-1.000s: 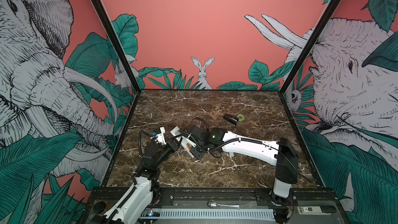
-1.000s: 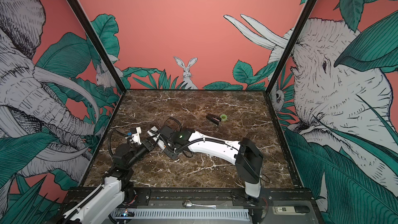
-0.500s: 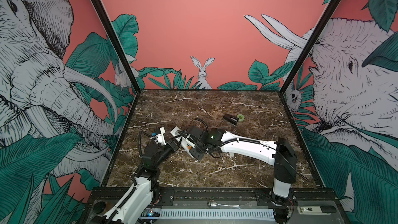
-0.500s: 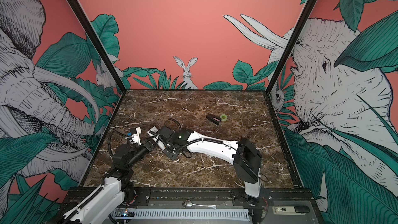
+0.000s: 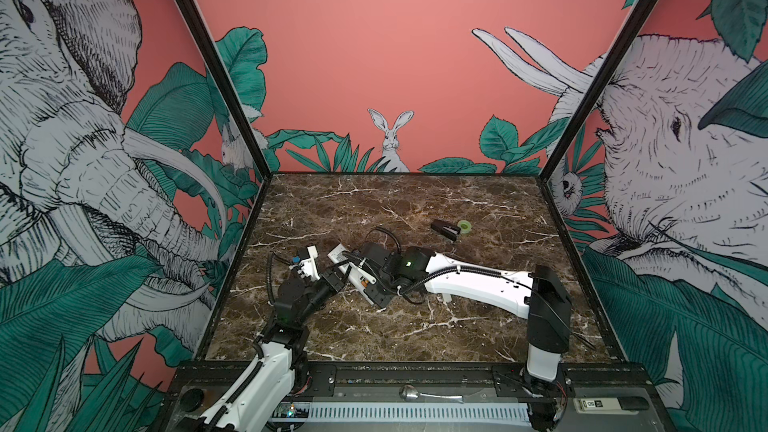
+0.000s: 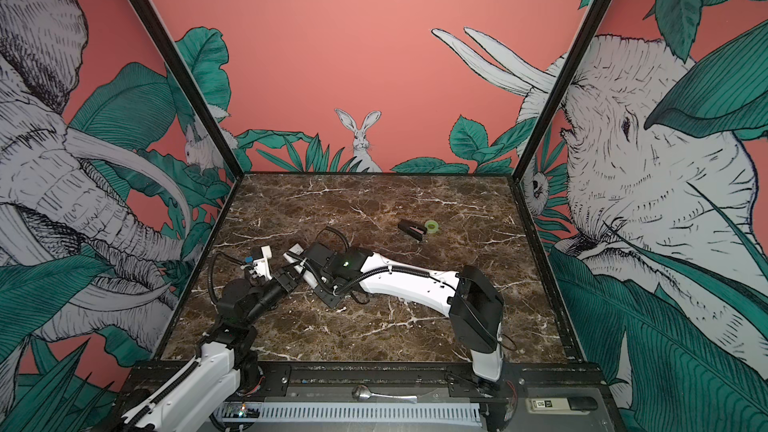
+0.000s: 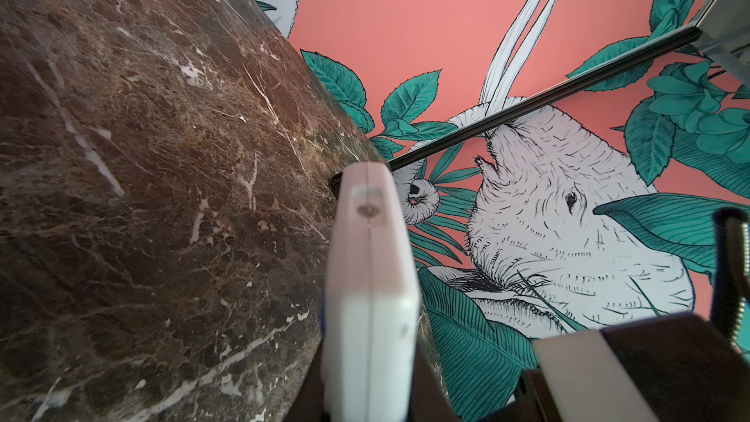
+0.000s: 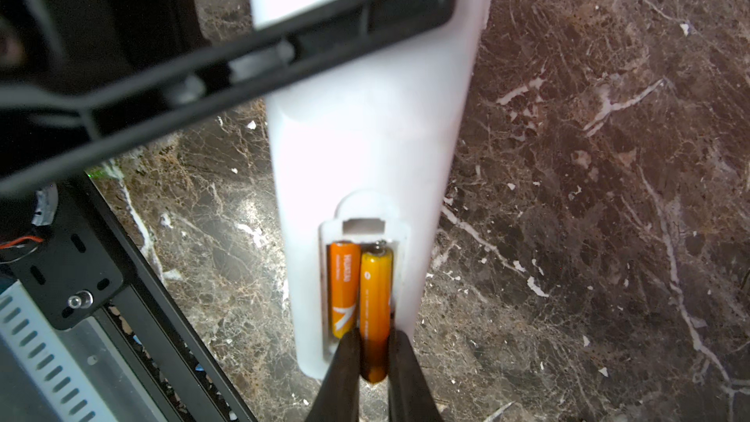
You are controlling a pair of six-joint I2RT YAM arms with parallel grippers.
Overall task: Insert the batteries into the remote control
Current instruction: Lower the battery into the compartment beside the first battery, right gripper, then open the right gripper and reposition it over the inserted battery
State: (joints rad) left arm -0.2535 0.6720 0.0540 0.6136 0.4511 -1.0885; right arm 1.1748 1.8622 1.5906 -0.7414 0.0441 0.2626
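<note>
Hardly anything has shifted since a second ago; both arms still bend over the remote at the left-middle of the table, and only the right arm has stirred slightly. At the left we see the left gripper clamped on the remote, its plain back turned up; the left wrist view shows the remote edge-on; whether it rests on the table we cannot tell. Next come the batteries, both at the open bay in the remote's back; the lettered battery lies down in its slot; the plain battery lies against it, its near end poking past the remote's end. The right gripper stands narrow, its fingertips hugging that near end on both sides. Farther right, well apart, a black stapler and a green tape roll lie just beside each other.
</note>
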